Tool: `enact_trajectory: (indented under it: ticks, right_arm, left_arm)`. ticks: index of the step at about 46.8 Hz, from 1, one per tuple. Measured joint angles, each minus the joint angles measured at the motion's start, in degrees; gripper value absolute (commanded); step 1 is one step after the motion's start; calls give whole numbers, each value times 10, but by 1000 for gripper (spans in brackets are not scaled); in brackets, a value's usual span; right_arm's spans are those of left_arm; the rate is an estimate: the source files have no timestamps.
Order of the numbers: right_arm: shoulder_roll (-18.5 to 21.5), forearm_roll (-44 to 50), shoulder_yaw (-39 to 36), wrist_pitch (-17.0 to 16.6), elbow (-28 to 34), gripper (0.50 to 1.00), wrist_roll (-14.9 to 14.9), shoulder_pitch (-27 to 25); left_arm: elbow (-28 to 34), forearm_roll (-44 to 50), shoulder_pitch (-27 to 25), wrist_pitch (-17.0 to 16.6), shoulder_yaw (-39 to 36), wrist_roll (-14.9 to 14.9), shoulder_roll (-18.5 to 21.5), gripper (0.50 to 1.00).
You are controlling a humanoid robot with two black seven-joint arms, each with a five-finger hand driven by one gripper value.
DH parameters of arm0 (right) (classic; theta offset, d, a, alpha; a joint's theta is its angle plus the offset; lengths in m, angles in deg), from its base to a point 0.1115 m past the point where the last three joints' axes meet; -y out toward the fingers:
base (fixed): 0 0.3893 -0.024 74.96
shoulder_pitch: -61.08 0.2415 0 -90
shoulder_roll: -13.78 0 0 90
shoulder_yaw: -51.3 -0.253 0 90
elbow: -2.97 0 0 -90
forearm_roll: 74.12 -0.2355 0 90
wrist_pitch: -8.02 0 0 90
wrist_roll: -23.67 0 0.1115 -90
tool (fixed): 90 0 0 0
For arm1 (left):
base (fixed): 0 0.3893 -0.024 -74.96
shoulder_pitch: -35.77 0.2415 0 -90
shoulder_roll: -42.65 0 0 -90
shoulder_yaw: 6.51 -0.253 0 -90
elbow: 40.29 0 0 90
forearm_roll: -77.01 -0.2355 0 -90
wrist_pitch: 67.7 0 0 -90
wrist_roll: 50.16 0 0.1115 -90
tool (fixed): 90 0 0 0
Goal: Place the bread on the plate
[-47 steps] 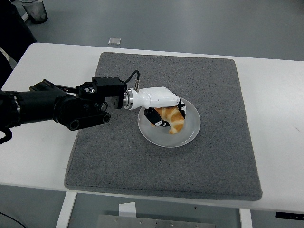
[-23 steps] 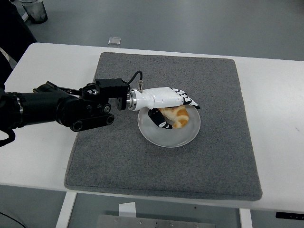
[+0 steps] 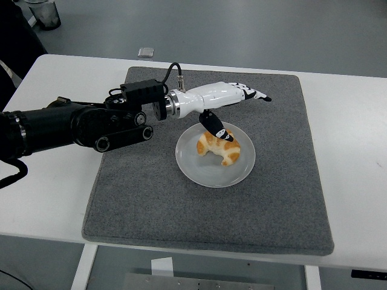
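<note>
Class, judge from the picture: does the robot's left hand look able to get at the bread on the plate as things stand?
Probably yes. The left hand is open just above the bread, which lies uncovered on the plate, with nothing between them.

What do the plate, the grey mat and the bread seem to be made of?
The plate looks like smooth white ceramic or hard plastic: its surface is even with a slight sheen; which one I cannot tell. The grey mat looks like felt or a similar fabric: matte, fuzzy, speckled. The bread has a golden-brown baked crust with paler patches and a curved shape; whether it is real or a model I cannot tell.
</note>
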Motion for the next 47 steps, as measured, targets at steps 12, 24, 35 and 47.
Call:
enact_trajectory:
  ticks: [12,24,35,47]
  right_arm:
    - [0,0,0,0,0,952,0,0]
    - [0,0,0,0,0,952,0,0]
    - [0,0,0,0,0,952,0,0]
    - [0,0,0,0,0,952,0,0]
  left_arm:
    - [-6,126,1,3,59,-4,1,996]
    - [-29,383,-1,-4,62,-8,0,996]
    - [-64,612,8,-1,102,-9,23,1000]
    - [-94,720,63,13,201,-29,48,1000]
